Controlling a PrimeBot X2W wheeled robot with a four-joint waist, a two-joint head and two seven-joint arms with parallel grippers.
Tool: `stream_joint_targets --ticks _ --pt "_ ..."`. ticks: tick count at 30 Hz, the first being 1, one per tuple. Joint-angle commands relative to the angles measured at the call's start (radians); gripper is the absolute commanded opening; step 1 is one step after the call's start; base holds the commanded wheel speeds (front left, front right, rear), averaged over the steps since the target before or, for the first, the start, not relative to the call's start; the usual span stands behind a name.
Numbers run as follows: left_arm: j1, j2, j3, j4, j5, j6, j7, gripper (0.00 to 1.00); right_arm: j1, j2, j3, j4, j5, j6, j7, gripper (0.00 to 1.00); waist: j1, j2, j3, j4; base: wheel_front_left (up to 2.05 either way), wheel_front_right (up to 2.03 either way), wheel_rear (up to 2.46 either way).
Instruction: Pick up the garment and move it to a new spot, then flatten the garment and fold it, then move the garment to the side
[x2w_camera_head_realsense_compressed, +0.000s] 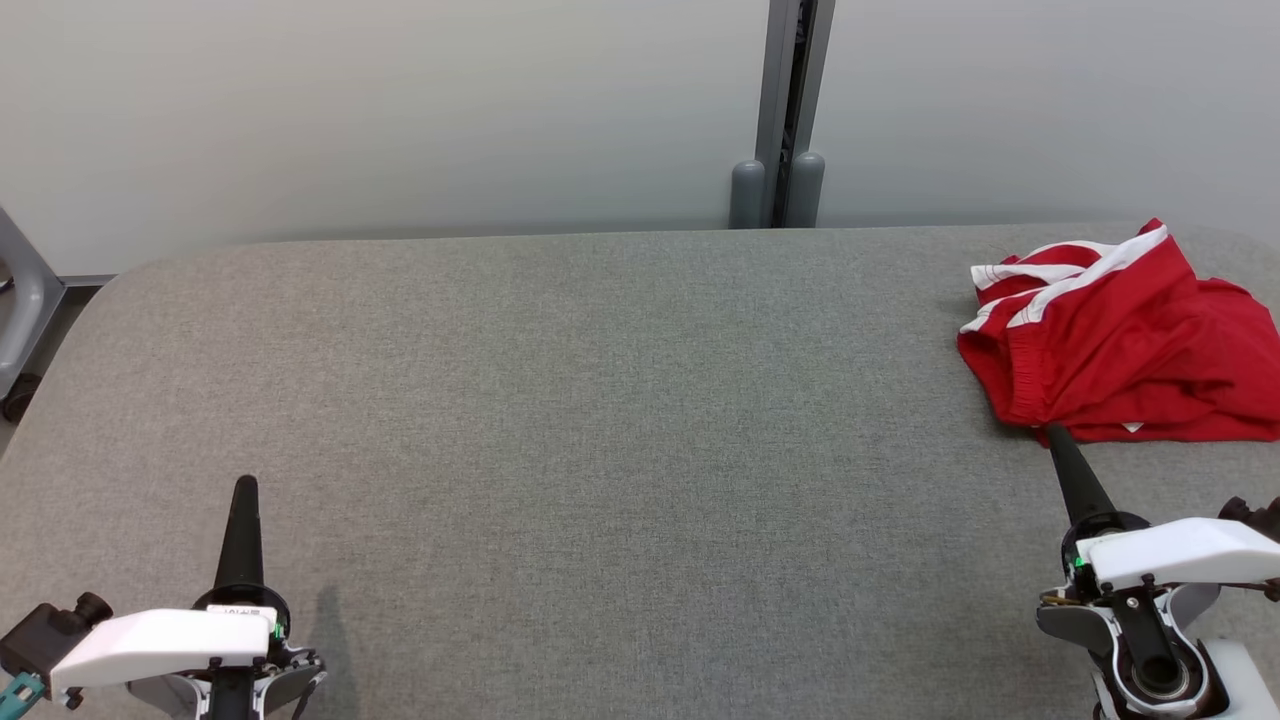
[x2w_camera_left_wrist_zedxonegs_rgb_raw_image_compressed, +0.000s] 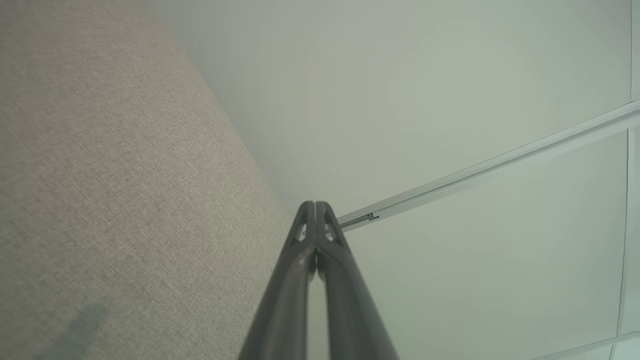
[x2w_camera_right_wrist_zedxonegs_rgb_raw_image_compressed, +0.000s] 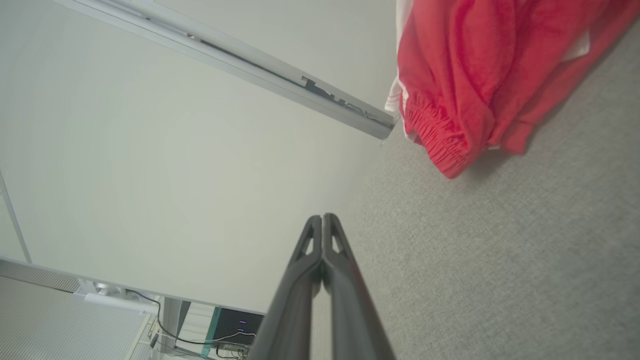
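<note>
A long grey fabric-covered table (x2w_camera_head_realsense_compressed: 600, 400) with rounded far corners spreads before a pale, plain wall (x2w_camera_head_realsense_compressed: 400, 100), which a grey metal post (x2w_camera_head_realsense_compressed: 790, 100) splits behind the table's far edge. A crumpled red garment with white stripes and a gathered elastic waistband (x2w_camera_head_realsense_compressed: 1120, 340) lies in a heap near the table's far right corner, running out of the head view along the right edge.

The right gripper (x2w_camera_head_realsense_compressed: 1055, 432), its two long dark fingers pressed together with nothing between them, is over the right side of the table and points its tip at the garment's near hem. From the head camera the tip seems to meet the red cloth. The right wrist view shows a strip of bare grey table between the closed fingertips and the waistband, with the garment ahead and off to the right of the fingers.

The left gripper (x2w_camera_head_realsense_compressed: 245, 485), likewise closed and empty, hovers by the table's near edge toward the left corner, well apart from the garment, with the whole width of bare table between them
</note>
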Motion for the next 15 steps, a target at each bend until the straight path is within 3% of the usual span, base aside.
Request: stream_joint_targets --ticks 1,15 --pt "-0.030 0.005 0.008 -0.011 -0.024 -0.001 0.005 0.00 -0.017 -0.002 -0.006 -0.002 0.025 0.002 0.009 0.00 0.0000 -0.0001 0.000 0.000 0.00 0.00 0.00" --pt "-0.041 0.003 0.022 -0.014 -0.135 -0.001 0.033 0.00 -0.035 0.002 -0.019 0.011 0.131 0.002 0.041 0.00 0.0000 -0.0001 -0.003 0.001 0.00 0.00 0.00"
